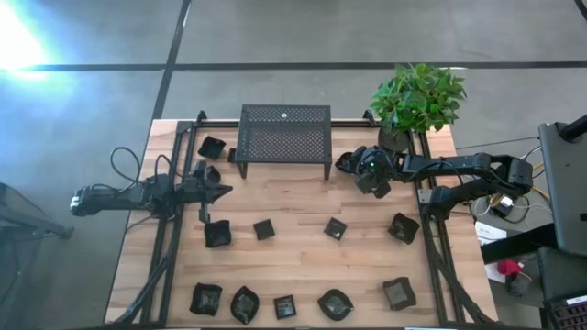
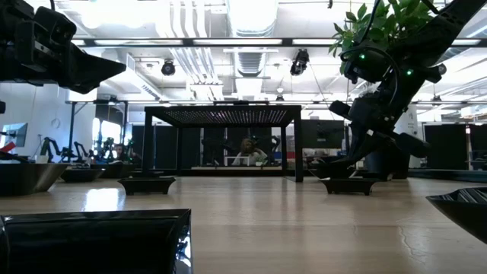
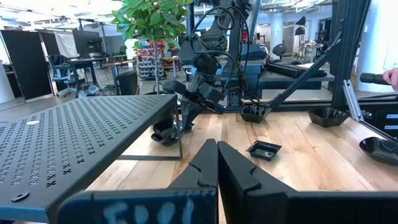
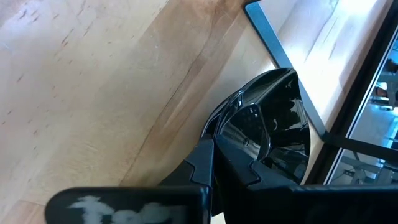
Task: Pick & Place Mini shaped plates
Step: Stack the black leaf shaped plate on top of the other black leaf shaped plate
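My right claw (image 4: 214, 152) is clenched, its tips pinching the rim of a glossy black plate (image 4: 267, 124) that sits on the bench (image 1: 293, 197) just beside the stand's (image 1: 284, 133) right leg, in front of the plant pot (image 1: 394, 137). From above, I see that claw (image 1: 371, 179) low over the wood at the stand's right end. My left claw (image 3: 217, 155) is clenched on nothing; it hovers at the stand's left end (image 1: 218, 192), with three plates (image 1: 212, 147) close by near the back left corner. The other plates lie well apart: four in a loose row across the middle (image 1: 264, 229), from the left one (image 1: 217, 235) to the right one (image 1: 404, 227), and five along the front edge (image 1: 284, 306). Beyond the bench, a person (image 2: 247, 152) sits in the room.
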Controlling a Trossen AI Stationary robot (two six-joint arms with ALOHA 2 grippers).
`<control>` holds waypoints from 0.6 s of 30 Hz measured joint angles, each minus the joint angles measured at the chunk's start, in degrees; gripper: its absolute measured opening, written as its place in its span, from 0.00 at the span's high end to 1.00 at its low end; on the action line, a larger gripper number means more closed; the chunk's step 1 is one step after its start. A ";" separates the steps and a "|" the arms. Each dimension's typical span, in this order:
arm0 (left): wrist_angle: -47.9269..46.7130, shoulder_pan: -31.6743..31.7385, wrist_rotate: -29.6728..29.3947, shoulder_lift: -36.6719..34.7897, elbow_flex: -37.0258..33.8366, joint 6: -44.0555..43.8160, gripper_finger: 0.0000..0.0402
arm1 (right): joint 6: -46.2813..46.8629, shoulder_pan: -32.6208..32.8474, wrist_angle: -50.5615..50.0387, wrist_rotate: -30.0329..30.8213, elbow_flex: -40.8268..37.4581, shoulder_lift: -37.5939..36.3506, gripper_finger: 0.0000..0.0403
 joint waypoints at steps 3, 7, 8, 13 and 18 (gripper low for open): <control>0.00 0.01 0.00 -0.01 0.00 0.00 1.00 | -0.02 -0.02 -0.01 0.00 0.00 0.00 0.98; 0.00 0.01 0.00 -0.02 0.00 0.00 1.00 | -0.41 0.00 -0.09 0.00 0.00 0.00 0.98; 0.00 0.00 0.00 -0.02 0.00 0.00 1.00 | -2.14 -0.01 -0.78 0.06 0.02 0.00 0.98; 0.00 0.02 0.00 -0.02 0.00 0.00 1.00 | -3.63 0.04 -2.59 0.02 -0.02 0.00 0.98; 0.00 0.00 0.00 -0.01 0.00 0.02 1.00 | -3.59 0.02 -2.91 -0.04 -0.02 -0.04 0.98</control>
